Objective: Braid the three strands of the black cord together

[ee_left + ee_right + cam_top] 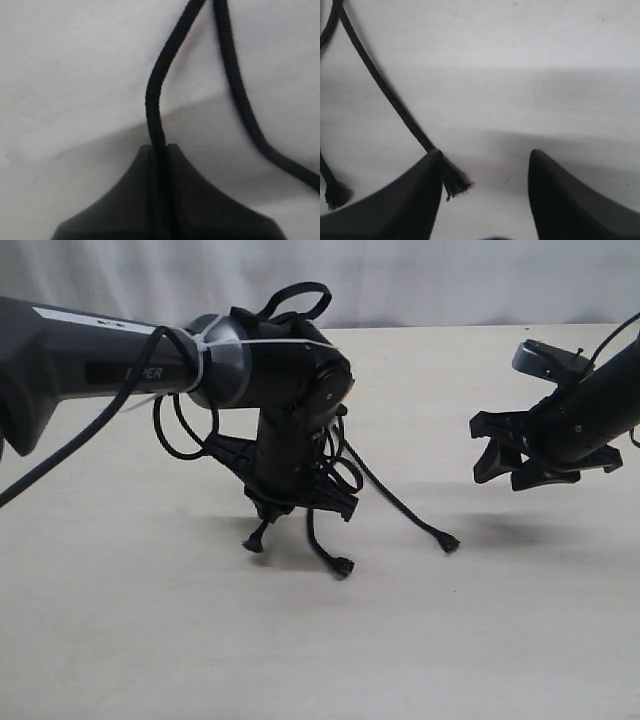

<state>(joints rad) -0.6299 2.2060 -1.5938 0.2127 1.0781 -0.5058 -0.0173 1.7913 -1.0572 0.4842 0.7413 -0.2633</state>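
Observation:
The black cord's three strands fan out over the pale table from under my left arm; their frayed ends lie at left (256, 540), middle (342, 566) and right (448, 541). The bound end is hidden behind that arm. My left gripper (272, 508) points down at the table, shut on one strand (154, 95) that runs out past its fingertips (159, 148); a second strand (241, 95) passes beside it. My right gripper (528, 462) hovers open above the table, right of the cord. Between its spread fingers (485, 162) is bare table; the right strand's frayed end (455, 184) lies by one fingertip (432, 165).
The table (520, 640) is a plain beige surface with a pale curtain behind it. Glossy arm cables (190, 435) loop around the left wrist, close to the cord. Another strand end (337, 192) shows at the edge of the right wrist view.

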